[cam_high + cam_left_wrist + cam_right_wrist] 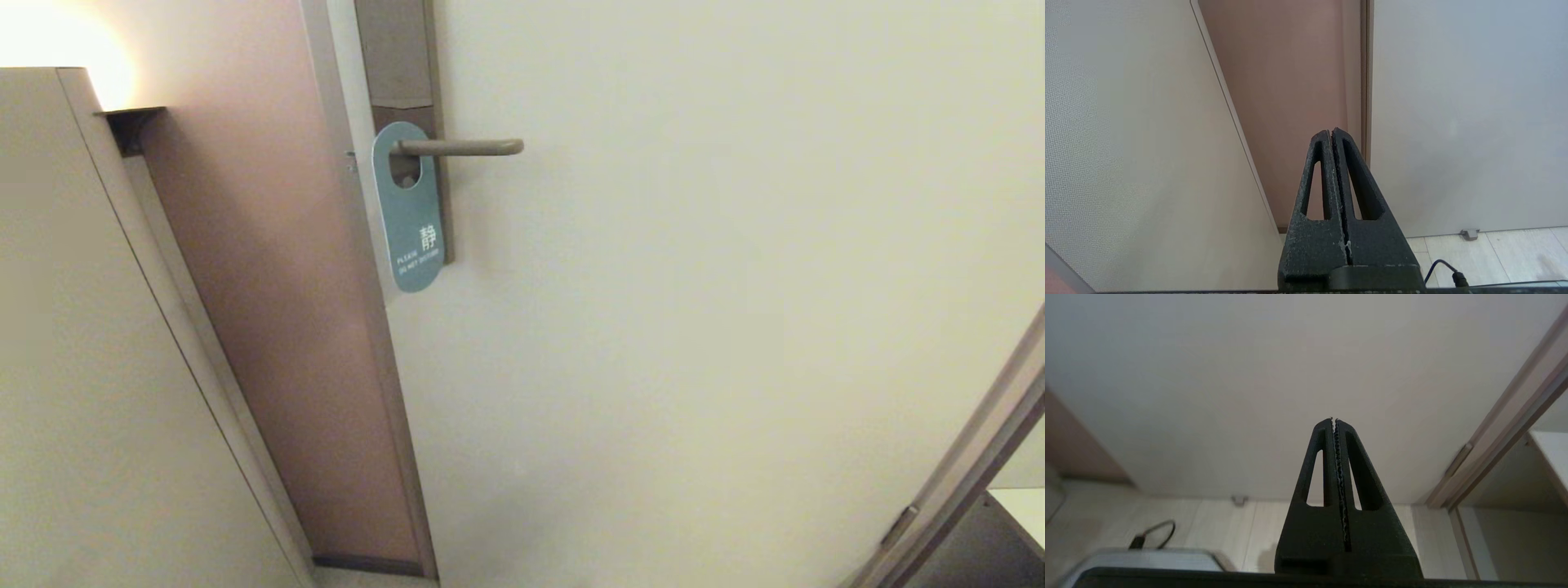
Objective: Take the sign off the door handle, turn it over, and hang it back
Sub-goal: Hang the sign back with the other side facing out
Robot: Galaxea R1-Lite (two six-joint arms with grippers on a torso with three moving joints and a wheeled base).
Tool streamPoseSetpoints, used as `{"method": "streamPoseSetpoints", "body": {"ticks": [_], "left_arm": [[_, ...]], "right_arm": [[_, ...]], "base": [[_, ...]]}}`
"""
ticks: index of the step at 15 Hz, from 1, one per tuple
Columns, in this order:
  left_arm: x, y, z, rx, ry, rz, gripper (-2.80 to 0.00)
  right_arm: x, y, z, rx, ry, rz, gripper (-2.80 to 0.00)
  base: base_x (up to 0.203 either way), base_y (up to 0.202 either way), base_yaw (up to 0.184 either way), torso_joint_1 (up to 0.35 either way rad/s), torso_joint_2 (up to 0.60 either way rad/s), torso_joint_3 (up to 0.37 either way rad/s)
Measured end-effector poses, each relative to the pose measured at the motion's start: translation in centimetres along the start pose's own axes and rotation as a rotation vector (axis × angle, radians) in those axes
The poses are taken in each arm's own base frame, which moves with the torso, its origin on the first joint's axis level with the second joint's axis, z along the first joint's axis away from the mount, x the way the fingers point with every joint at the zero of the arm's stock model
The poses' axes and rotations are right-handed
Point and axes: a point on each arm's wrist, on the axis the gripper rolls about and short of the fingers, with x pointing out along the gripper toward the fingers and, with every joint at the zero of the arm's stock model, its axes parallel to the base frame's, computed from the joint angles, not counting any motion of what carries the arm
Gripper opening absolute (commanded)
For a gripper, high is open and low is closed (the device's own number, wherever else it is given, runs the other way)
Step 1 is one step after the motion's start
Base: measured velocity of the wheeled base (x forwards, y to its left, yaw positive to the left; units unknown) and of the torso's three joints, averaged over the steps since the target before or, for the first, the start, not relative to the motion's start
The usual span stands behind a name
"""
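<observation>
Nearest, low by the floor and out of the head view: left gripper [1332, 131] and right gripper [1333, 419], both pressed together, holding nothing. Farther and well above: the sign [410, 208], teal face out, long axis vertical, hung on the door handle [459, 147] toward the left, likely nearer the left arm.

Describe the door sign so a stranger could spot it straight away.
Start at the big pale door and find the brown plate near its left edge. The sign hangs on the door handle there: a teal-blue, round-ended tag with white lettering.
</observation>
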Motion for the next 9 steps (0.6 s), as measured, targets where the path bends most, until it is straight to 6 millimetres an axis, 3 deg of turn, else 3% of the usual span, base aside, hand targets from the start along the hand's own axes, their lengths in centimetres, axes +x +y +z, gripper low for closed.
{"method": "streamPoseSetpoints", "body": {"ticks": [9], "left_arm": [[0.0,0.0,0.0,0.0,0.0,0.0,-2.8]], "right_arm": [[-1.5,-0.1,-0.7,0.004,-0.205,0.027,-2.8]], "base": [[0.0,0.0,0.0,0.0,0.0,0.0]]}}
